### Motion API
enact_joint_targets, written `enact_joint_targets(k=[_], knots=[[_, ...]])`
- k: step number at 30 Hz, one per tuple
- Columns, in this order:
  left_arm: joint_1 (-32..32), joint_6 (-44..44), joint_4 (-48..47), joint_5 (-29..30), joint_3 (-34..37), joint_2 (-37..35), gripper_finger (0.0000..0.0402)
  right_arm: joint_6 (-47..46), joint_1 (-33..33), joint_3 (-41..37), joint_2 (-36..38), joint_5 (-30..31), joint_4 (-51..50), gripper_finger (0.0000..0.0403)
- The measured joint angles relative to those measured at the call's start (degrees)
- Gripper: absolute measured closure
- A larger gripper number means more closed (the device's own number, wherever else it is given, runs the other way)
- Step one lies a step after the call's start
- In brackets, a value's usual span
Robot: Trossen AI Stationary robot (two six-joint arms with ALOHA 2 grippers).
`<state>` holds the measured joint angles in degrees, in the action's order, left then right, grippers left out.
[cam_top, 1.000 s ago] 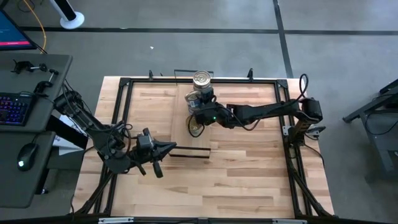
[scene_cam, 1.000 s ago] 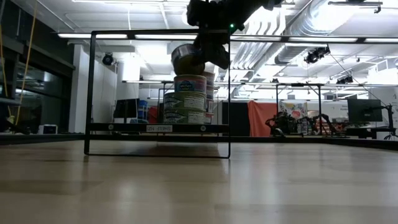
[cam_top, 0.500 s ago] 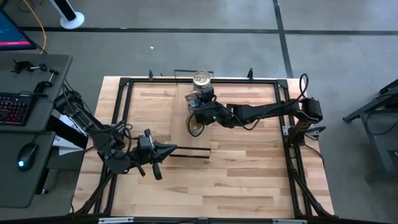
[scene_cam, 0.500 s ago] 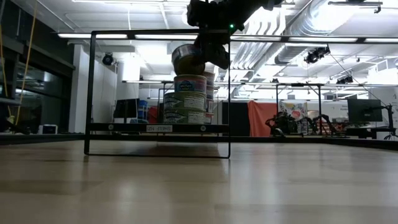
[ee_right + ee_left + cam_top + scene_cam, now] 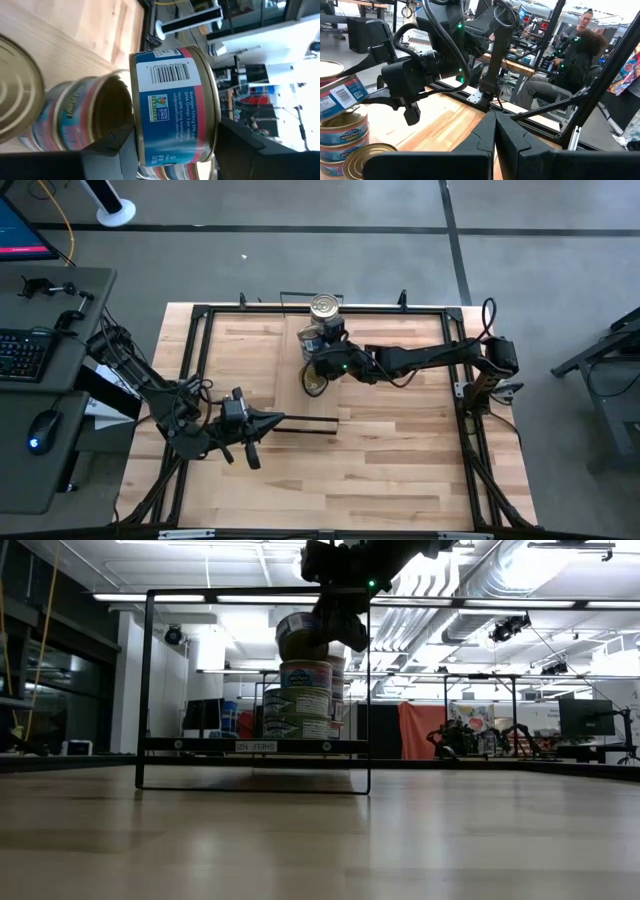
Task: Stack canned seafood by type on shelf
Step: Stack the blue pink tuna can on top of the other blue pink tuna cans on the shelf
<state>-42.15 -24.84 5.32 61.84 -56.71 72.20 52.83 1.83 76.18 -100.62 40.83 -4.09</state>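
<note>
The right gripper [image 5: 335, 625] is clamped on a tin [image 5: 172, 107], one finger on each flat end, holding it tilted directly above the stack of tins [image 5: 303, 700] on the shelf [image 5: 255, 745]. In the right wrist view the held tin's side faces the camera and the stack's top lid [image 5: 112, 107] lies just behind it, so it appears to hover very close over that stack, not yet seated. A second stack with a ribbed silver lid [image 5: 324, 306] stands beside the first, on the side away from the arms. One gold-lidded tin [image 5: 316, 385] lies on the shelf [image 5: 400, 440] on the near side of the stack, below the right arm.

The left gripper [image 5: 262, 423] waits high over the worktop, well apart from the stack, its fingers pressed together on nothing.

The main risk, as I judge it, is the tilt: released at this angle, the tin could land on one edge, slide off the top lid, and roll off the shelf or knock the stack over. The stack is already several tins high and narrow, so a sideways nudge from the fingers on opening could topple it into its neighbour.

The held tin's label is blue with a red band, a barcode and a small green seal; the lines beside it seem to read "DHA Omega 3", and the rest is too small to read. The stacked tins carry blue oval logos that I cannot read.
</note>
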Motion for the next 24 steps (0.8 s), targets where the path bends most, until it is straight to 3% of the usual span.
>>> enact_joint_targets(k=[7, 12, 24], knots=[[0.0, -0.07, -1.14, 0.02, 0.0, 0.0, 0.0401, 0.12, 0.06, 0.0, 0.11, -1.92, -0.73, 0.0163], [0.0, -0.44, -1.2, 0.02, 0.0, 0.0, 0.0402, 1.76, 0.44, 0.0, 0.11, 0.59, -0.8, 0.0129], [0.0, -0.46, -1.27, 0.02, 0.0, 0.0, 0.0401, -0.49, 0.97, 0.02, 0.11, 2.41, -4.01, 0.0123]])
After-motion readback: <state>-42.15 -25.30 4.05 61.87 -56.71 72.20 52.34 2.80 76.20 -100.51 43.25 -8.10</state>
